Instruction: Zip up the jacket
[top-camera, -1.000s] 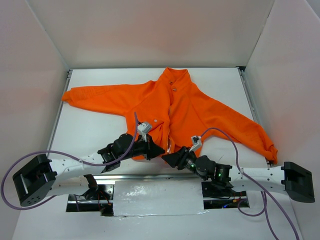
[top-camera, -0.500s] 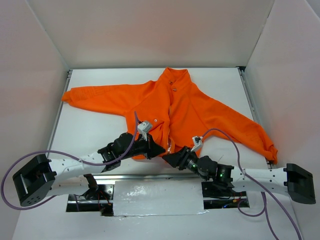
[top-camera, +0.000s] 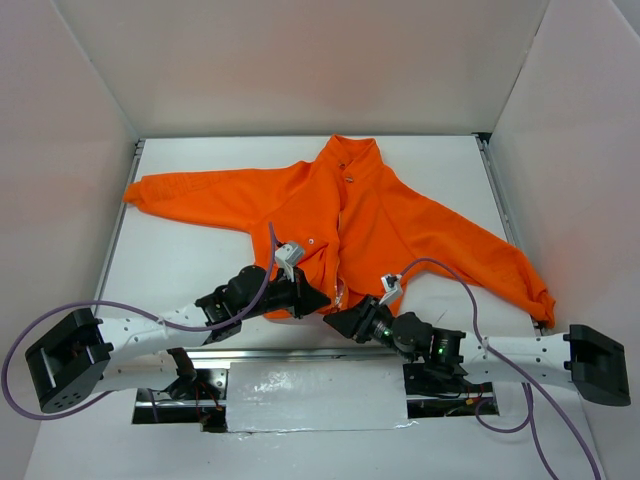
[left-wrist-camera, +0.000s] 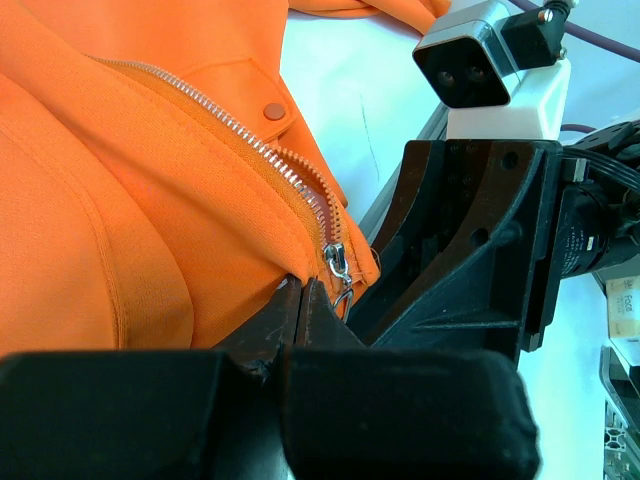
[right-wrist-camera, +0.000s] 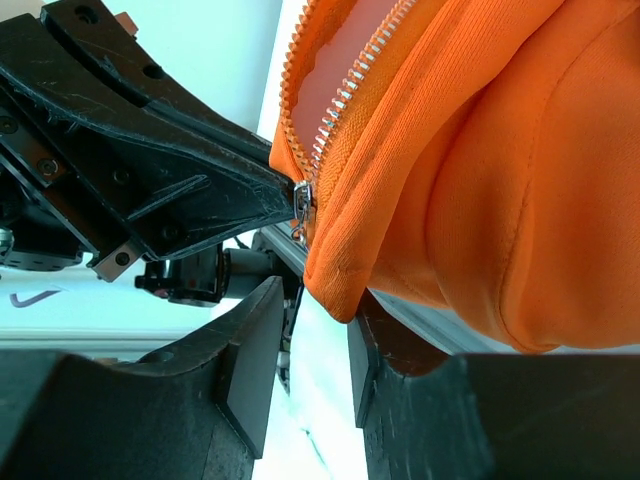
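Observation:
The orange jacket (top-camera: 400, 225) lies flat on the white table, collar far, hem near the arms, sleeves spread left and right. Its pale centre zipper (top-camera: 340, 250) is open along the front. My left gripper (top-camera: 320, 301) is shut on the hem's left front edge. In the left wrist view the jaws (left-wrist-camera: 302, 288) pinch the fabric just below the metal slider (left-wrist-camera: 338, 262). My right gripper (top-camera: 338, 318) is open at the hem. In the right wrist view its fingers (right-wrist-camera: 258, 340) stand either side of the orange hem corner (right-wrist-camera: 340, 290), beside the zipper teeth (right-wrist-camera: 350, 90).
White walls enclose the table on three sides. A metal rail (top-camera: 300, 352) runs along the near edge, with a silver panel (top-camera: 315, 395) below it. Purple cables (top-camera: 455, 275) loop over both arms. A pocket snap (left-wrist-camera: 272, 110) sits beside the zipper.
My right gripper has shifted slightly left toward the hem and the left gripper. The left arm and the jacket have stayed put.

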